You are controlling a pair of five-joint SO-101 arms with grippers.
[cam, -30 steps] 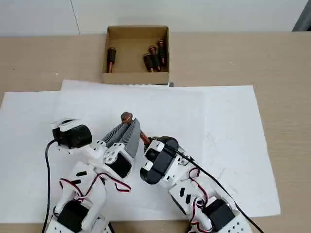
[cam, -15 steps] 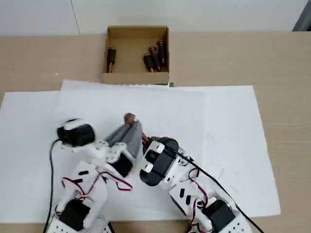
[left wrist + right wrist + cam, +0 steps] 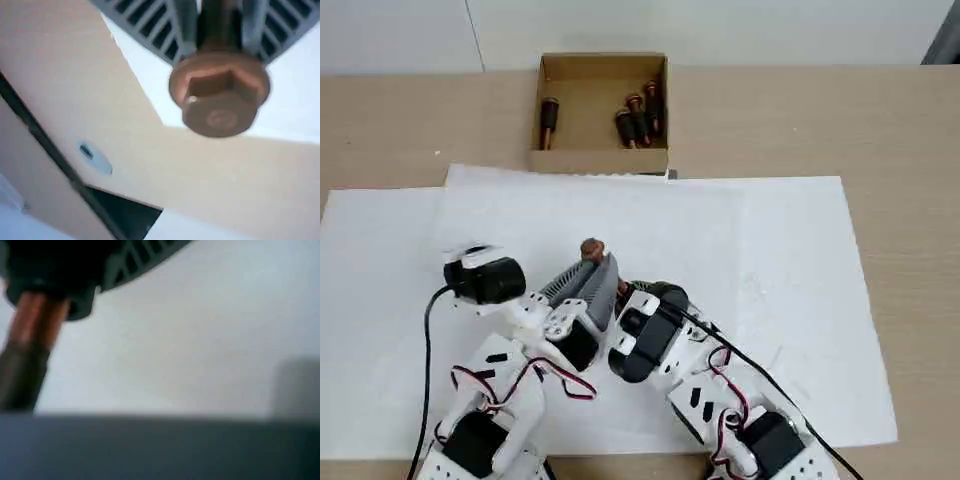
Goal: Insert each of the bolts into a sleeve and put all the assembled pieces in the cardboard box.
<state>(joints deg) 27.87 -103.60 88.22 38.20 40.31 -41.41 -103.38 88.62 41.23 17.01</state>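
My left gripper (image 3: 596, 264) is shut on a copper bolt (image 3: 590, 247), whose hex head (image 3: 218, 95) sticks out past the grey ribbed fingers (image 3: 150, 22). The bolt's shaft (image 3: 37, 320) comes out of the gripper's other side and enters a dark sleeve (image 3: 20, 380). My right gripper (image 3: 626, 293) sits right beside it over the white paper, shut on that sleeve (image 3: 620, 289). The cardboard box (image 3: 600, 160) stands at the table's far side and holds several assembled pieces (image 3: 638, 115), with one (image 3: 549, 120) lying apart from the others.
A large white paper sheet (image 3: 770, 260) covers the wooden table (image 3: 900, 150) under both arms. Cables (image 3: 720, 360) run along the arms near the front edge. Open paper lies between the grippers and the box.
My left arm has shifted a little to the right and towards the right gripper, carrying the bolt with it. The right arm has barely moved.
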